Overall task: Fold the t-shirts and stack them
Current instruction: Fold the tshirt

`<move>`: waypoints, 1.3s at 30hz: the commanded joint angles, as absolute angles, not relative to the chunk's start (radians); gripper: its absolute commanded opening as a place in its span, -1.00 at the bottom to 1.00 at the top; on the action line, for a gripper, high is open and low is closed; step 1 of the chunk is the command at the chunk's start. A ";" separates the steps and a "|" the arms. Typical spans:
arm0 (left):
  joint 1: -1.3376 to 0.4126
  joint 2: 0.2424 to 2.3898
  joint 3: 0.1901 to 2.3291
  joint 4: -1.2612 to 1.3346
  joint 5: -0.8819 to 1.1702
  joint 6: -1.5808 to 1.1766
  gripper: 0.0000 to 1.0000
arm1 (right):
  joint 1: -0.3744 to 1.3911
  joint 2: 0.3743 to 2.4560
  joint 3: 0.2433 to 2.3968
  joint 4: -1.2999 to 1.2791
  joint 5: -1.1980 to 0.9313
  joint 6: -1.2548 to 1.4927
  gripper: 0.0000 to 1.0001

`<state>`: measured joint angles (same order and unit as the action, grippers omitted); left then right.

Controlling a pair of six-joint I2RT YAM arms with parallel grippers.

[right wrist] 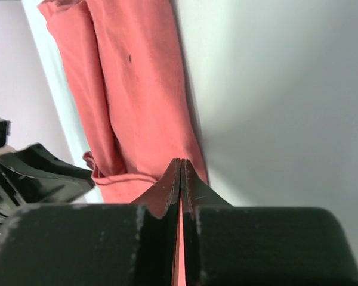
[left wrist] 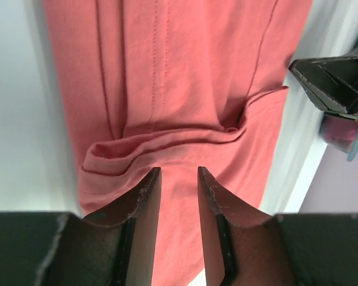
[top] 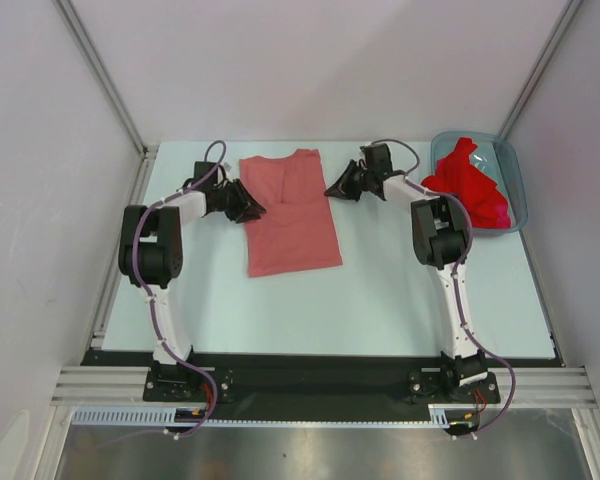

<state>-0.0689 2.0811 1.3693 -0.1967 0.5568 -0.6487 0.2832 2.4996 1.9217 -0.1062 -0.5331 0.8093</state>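
Observation:
A salmon-pink t-shirt (top: 290, 215) lies flat on the table, folded into a long strip with its collar toward the back. My left gripper (top: 250, 210) rests at the shirt's left edge. In the left wrist view it is open (left wrist: 179, 173) over the cloth (left wrist: 197, 71), just short of a bunched fold, with nothing between its fingers. My right gripper (top: 337, 189) sits at the shirt's right edge. It is shut (right wrist: 181, 161), its tips over the border of the shirt (right wrist: 137, 89); I cannot tell whether cloth is pinched. Brighter red t-shirts (top: 470, 185) are heaped in the bin.
The translucent blue-grey bin (top: 517, 195) stands at the back right corner of the table. White walls and metal rails close in the table on three sides. Each wrist view shows the other arm's black gripper across the shirt.

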 commanded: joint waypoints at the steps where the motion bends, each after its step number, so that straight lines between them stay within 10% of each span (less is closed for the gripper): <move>1: -0.083 2.028 1.376 -0.132 0.612 -0.684 -0.27 | 0.284 2.367 1.994 -0.276 -0.526 0.686 -1.00; 9: -0.167 2.071 1.316 0.030 0.693 -0.778 -0.29 | 0.359 2.266 1.852 -0.322 -0.678 0.652 -0.64; 28: -0.179 2.368 1.588 -0.026 0.704 -0.764 -0.31 | 0.388 2.103 1.148 -0.078 -0.836 0.601 -1.00; 39: -0.176 2.071 1.563 -0.304 0.589 -0.522 0.08 | 0.348 2.002 1.290 -0.149 -0.830 0.630 -0.98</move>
